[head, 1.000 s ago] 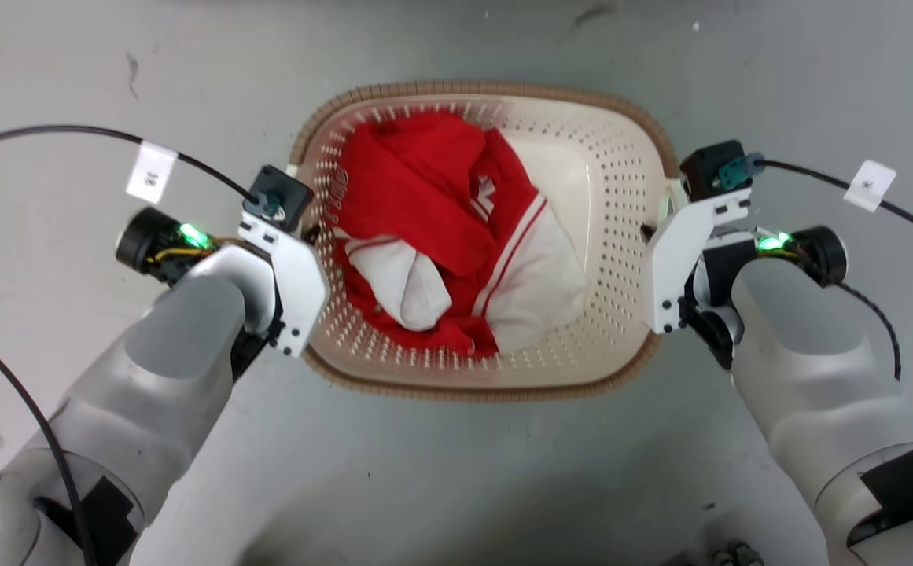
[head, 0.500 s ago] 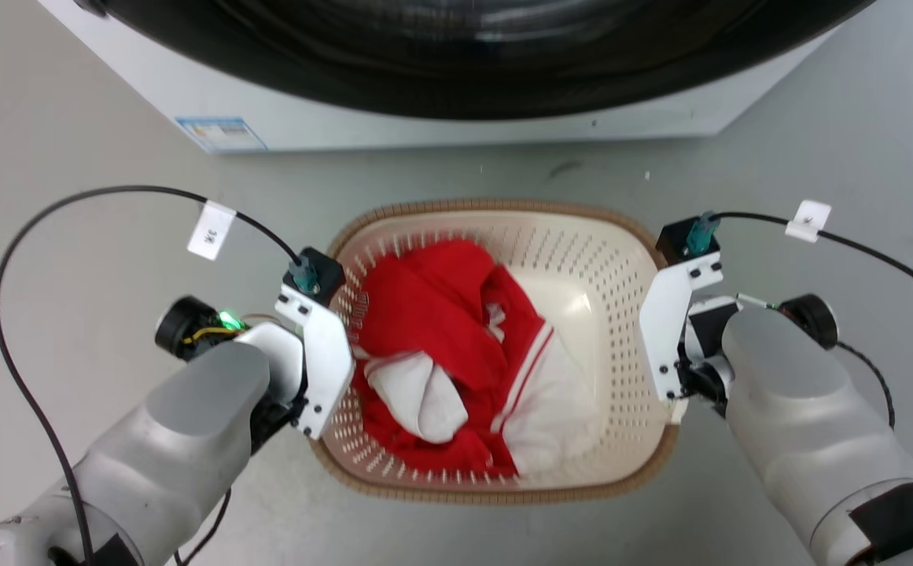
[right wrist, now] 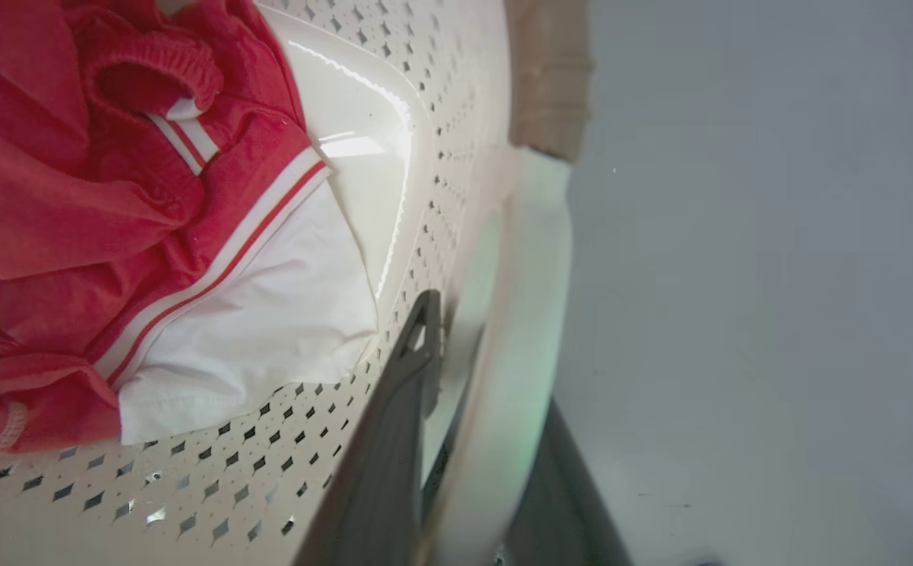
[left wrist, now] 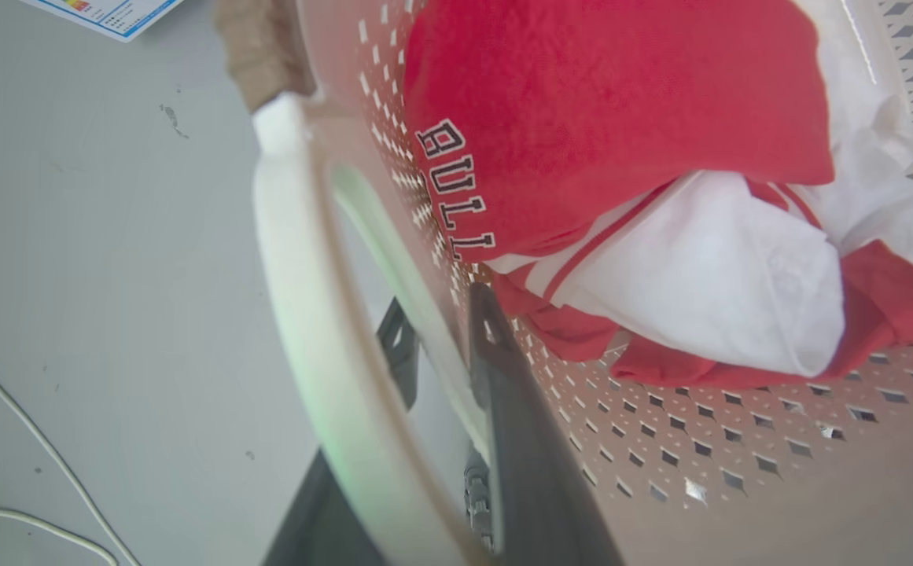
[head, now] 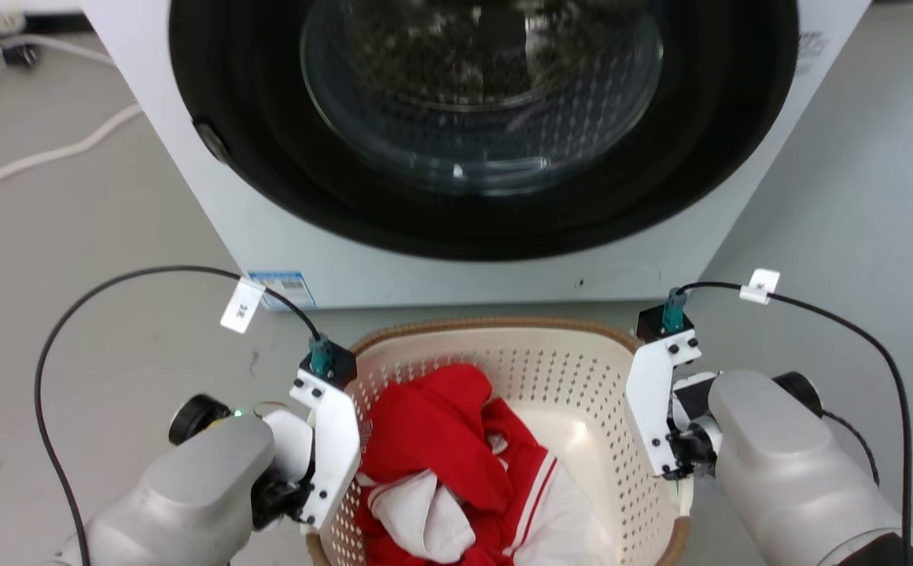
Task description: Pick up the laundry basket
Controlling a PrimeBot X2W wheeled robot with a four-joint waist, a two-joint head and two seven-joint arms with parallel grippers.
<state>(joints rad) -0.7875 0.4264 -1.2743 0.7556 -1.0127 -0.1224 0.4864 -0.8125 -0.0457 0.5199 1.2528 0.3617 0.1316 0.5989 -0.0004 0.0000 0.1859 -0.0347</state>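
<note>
Here, from my head, the basket (head: 503,324) sits low and centre, just before the washer (head: 503,283), with red and white clothes (head: 432,440) inside. My left arm (head: 189,487) and right arm (head: 786,464) flank it, one at each side.

From my left wrist, the left gripper (left wrist: 439,314) pinches the basket's left handle (left wrist: 299,314). One dark finger lies against the perforated inner wall, the other sits outside the white loop. Grey floor (left wrist: 110,275) lies beyond.

From my right wrist, the right gripper (right wrist: 487,346) pinches the right handle (right wrist: 527,275) likewise, with one finger inside near the clothes and one outside, partly hidden.
</note>
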